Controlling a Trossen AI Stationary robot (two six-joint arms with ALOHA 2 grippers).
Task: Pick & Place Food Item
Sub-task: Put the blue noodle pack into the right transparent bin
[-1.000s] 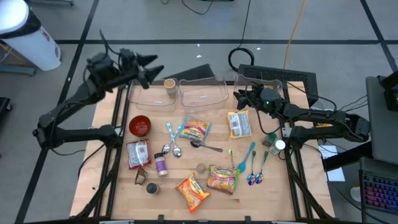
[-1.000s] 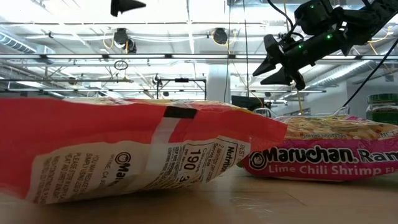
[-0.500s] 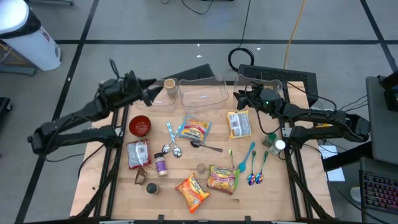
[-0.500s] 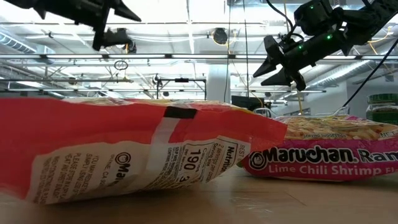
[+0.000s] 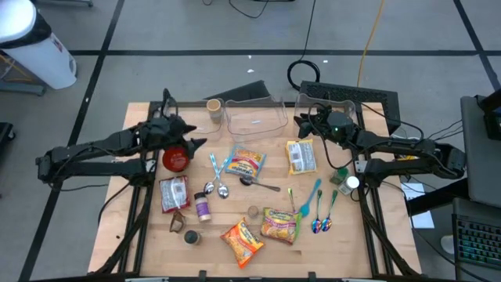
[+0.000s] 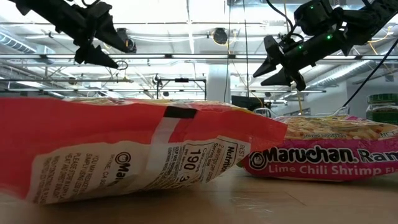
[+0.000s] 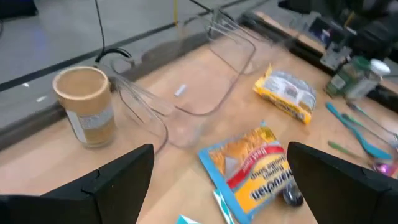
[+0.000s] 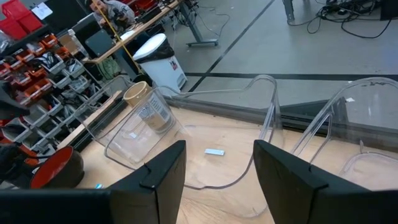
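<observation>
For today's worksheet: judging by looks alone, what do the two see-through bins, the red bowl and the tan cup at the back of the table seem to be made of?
Two see-through bins: probably clear glossy plastic; the tabletop shows through and the rims glint.
Red bowl: smooth and shiny, plastic or glazed ceramic; the look leaves it open.
Tan cup: likely matte paper or cardboard, with a printed label on its side.
</observation>
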